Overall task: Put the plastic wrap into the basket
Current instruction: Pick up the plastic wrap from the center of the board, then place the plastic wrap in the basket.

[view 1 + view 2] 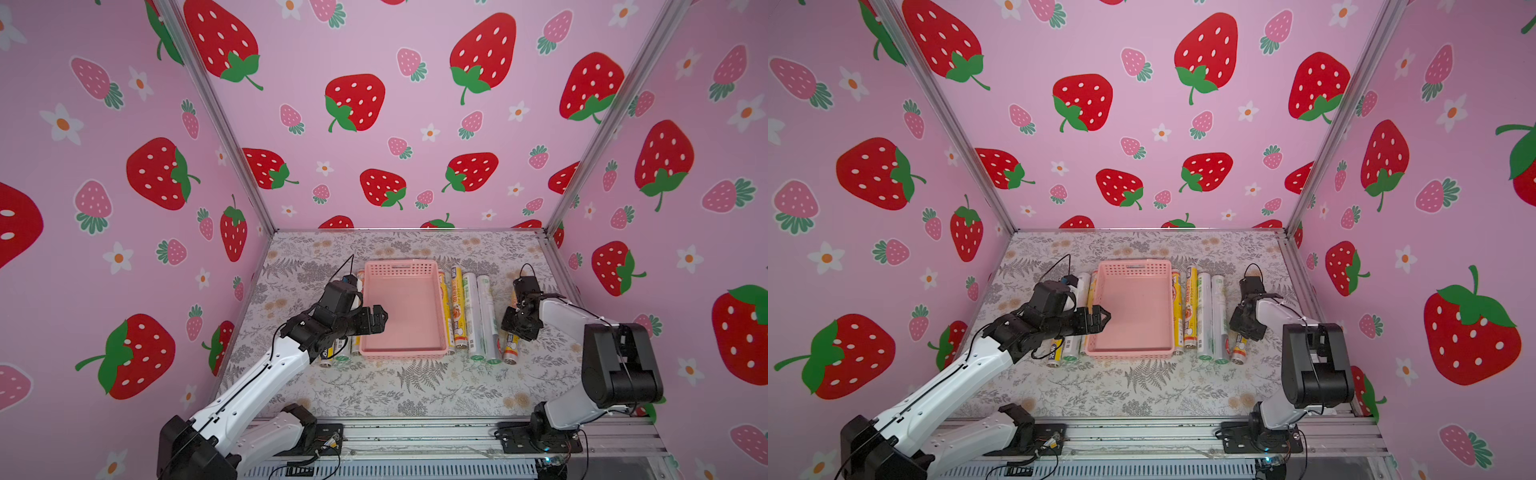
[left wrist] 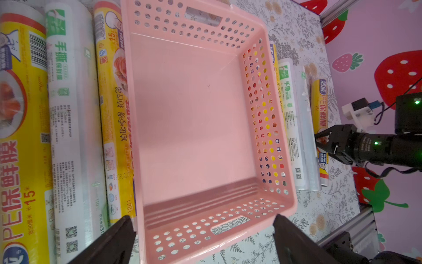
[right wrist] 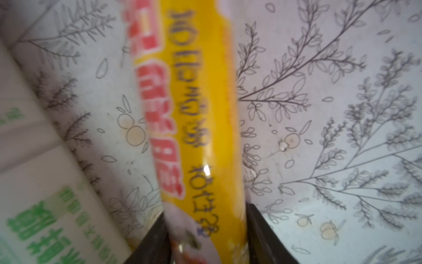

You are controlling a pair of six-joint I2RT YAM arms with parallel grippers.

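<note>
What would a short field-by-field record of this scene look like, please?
basket: empty, mid-table
left rolls: three, lying beside the basket
right rolls: five, lying beside the basket
left hand: open, over the basket's left side, holding nothing
right hand: shut on a yellow roll, the outermost on the right; whether it is lifted is unclear
task: no roll in the basket yet
</note>
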